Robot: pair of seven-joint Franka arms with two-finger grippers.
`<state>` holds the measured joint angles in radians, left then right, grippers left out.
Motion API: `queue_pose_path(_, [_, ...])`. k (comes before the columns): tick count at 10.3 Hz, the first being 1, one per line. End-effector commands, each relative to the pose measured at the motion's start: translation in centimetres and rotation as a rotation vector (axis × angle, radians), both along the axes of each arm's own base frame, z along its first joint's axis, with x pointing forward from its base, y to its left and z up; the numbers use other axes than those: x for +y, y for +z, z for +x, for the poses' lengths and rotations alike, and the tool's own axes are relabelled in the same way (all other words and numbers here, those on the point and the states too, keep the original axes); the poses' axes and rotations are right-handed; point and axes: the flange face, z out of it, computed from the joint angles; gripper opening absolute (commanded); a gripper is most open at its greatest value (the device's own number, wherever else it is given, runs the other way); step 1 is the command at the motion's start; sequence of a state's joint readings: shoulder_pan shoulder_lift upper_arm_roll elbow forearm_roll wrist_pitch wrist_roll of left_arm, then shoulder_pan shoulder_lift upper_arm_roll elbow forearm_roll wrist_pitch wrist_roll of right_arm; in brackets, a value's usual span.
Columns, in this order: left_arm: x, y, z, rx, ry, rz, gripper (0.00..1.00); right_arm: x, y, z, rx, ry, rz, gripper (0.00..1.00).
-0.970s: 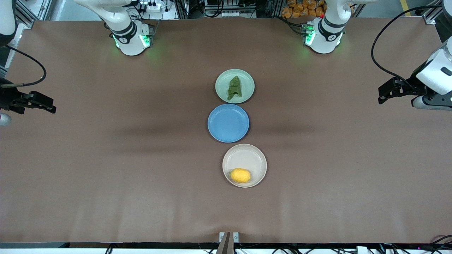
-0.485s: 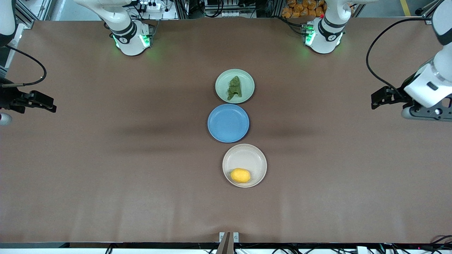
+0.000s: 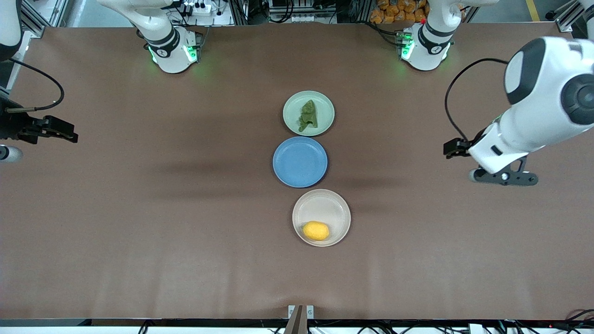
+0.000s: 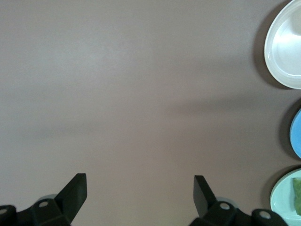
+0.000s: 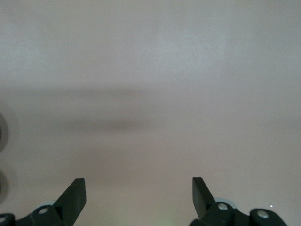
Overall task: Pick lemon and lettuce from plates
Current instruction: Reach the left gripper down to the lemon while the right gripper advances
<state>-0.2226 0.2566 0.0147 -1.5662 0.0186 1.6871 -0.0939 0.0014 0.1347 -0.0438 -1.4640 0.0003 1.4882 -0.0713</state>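
Observation:
The yellow lemon (image 3: 316, 230) lies on the beige-white plate (image 3: 325, 204), the plate nearest the front camera. The dark green lettuce (image 3: 308, 116) lies on the pale green plate (image 3: 291, 107), the plate nearest the robot bases. My left gripper (image 3: 447, 149) is open and empty over bare table toward the left arm's end, apart from the plates. In the left wrist view the gripper (image 4: 140, 188) has its jaws wide apart, and the beige-white plate (image 4: 284, 47), the green plate (image 4: 282, 197) and the lettuce (image 4: 297, 193) show at the edge. My right gripper (image 3: 72, 136) is open and empty over the right arm's end; its wrist view (image 5: 138, 193) shows only bare table.
An empty blue plate (image 3: 300, 162) sits between the two task plates, and its rim shows in the left wrist view (image 4: 297, 134). The three plates form a line down the middle of the brown table (image 3: 162, 232). A small metal bracket (image 3: 300, 311) sits at the table's front edge.
My left arm has swung in from the table's end toward the plates, and its gripper is now lower in the front view. My right gripper has shifted slightly. The plates, lemon and lettuce have not moved.

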Motion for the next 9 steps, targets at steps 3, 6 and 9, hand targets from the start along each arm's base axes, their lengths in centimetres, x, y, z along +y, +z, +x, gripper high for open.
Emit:
queue_pose_path(3, [-5.9,-4.2,3.9,-0.087,0.097,-0.009,1.0,3.8,0.3,-0.6,0.005,0.055,0.071,1.0])
queue_pose_path(6, [-10.2,-7.7,4.7,-0.156,0.176,-0.03,1.0,8.1,-0.6,-0.9,0.044,0.127,0.073,1.0])
queue_pose_path(9, [-12.6,-10.4,6.0,-0.21,0.232,-0.161,1.0,12.9,-3.2,-0.7,0.094,0.201,0.082,1.0])
